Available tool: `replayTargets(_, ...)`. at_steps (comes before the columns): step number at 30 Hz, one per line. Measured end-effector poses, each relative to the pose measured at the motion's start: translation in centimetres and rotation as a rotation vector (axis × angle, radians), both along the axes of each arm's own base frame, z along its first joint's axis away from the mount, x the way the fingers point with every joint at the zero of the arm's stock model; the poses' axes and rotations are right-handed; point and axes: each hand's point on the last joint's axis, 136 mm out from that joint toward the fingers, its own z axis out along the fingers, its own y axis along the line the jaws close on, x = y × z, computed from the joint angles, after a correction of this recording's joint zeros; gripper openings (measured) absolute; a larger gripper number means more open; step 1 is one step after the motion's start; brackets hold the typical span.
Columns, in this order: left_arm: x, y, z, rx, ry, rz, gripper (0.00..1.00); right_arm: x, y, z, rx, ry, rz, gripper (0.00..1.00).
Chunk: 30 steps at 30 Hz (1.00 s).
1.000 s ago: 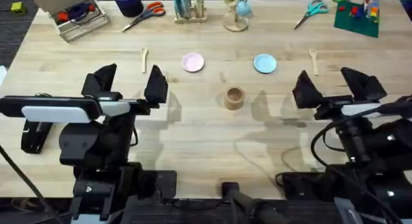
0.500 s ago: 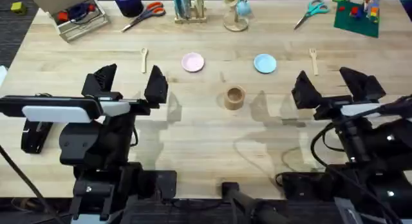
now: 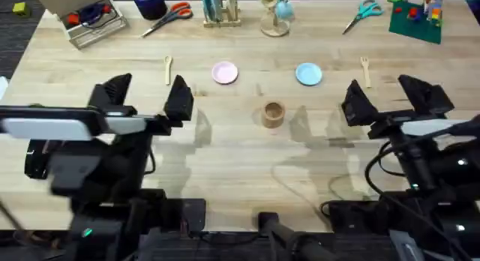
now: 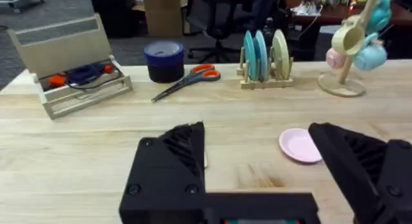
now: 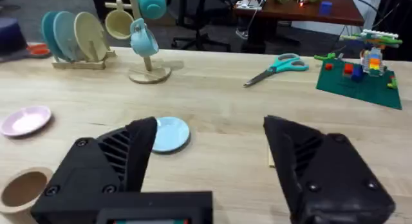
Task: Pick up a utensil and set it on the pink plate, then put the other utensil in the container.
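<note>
The wooden spoon (image 3: 167, 68) lies at the left of the table's far half, and the pink plate (image 3: 224, 73) (image 4: 299, 145) (image 5: 26, 120) sits to its right. The wooden fork (image 3: 365, 70) lies at the far right, to the right of a light-blue plate (image 3: 308, 74) (image 5: 168, 134). The light-brown wooden cup (image 3: 273, 114) (image 5: 22, 188) stands in the middle, nearer me than both plates. My left gripper (image 3: 145, 96) (image 4: 257, 172) hovers open and empty just short of the spoon. Short of the fork, my right gripper (image 3: 391, 101) (image 5: 206, 159) is open and holds nothing.
Along the far edge stand a wooden box (image 3: 86, 21), a dark-blue cup (image 3: 148, 2), orange scissors (image 3: 169, 17), a plate rack (image 3: 220, 10), a mug tree (image 3: 276, 13), teal scissors (image 3: 362, 13) and a green brick baseplate (image 3: 415, 17).
The left arm and the right arm have barely moved. Both utensils, the plates and the cup lie where they were.
</note>
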Motion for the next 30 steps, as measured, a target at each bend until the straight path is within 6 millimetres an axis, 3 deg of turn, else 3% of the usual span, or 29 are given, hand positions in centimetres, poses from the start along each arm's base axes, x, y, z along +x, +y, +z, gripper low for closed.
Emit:
replayTargets(10,-5.0,0.1,8.2,0.001,0.076,0.003,0.98,-2.9,0.1,5.5,0.001,0.118,0.002,0.995)
replayTargets(14,-5.8,0.1,11.1,0.001,0.148,0.007,0.98,-4.2,0.1,7.7,0.001,0.197,0.002,0.995)
replayTargets(19,-5.3,0.1,13.7,0.003,0.279,0.007,0.981,-4.5,0.1,10.9,-0.005,0.272,0.004,0.995)
replayTargets(24,-3.9,0.1,16.2,0.004,0.405,0.007,0.981,-3.9,0.1,12.5,-0.01,0.391,0.006,0.995)
replayTargets(30,-1.7,0.1,17.8,0.005,0.569,0.007,0.981,-2.8,0.1,14.1,-0.008,0.555,0.007,0.995)
